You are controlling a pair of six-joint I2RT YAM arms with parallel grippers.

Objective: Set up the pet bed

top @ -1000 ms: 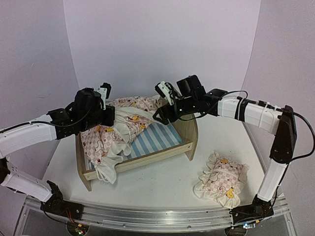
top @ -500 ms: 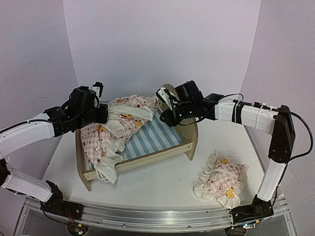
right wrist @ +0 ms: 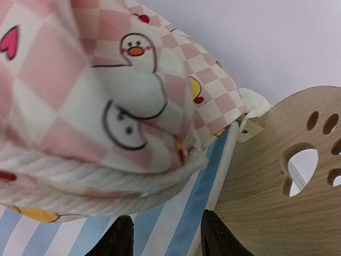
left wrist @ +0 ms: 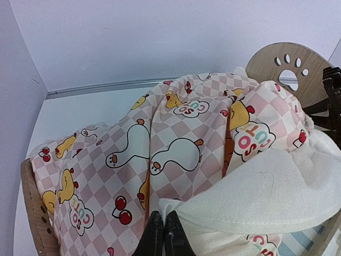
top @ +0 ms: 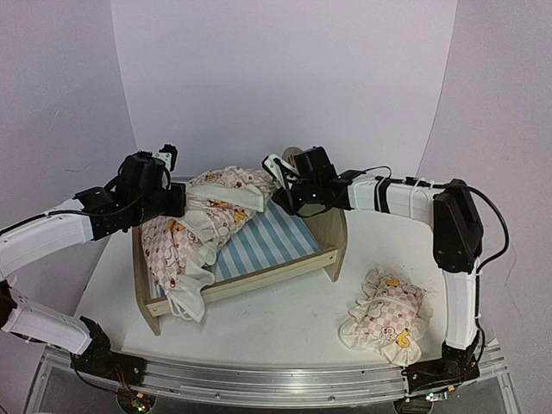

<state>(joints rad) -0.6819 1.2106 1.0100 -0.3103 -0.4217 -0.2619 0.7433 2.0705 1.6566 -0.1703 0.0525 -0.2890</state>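
Top external view shows my left gripper [top: 179, 201] pinching the quilt [top: 216, 216] bunched at frame left on the bed [top: 259, 278], right gripper [top: 278, 177] parted and empty, pillow [top: 384, 315] unplaced lower right.

The white table [top: 285, 323] carries two items. The pet bed [top: 259, 278] stands upright left of centre, resting on its two end panels (light wood, with a blue-and-white striped base). The frilled pillow [top: 385, 321] lies flat at the near right, well apart from the bed, with bare tabletop between them.
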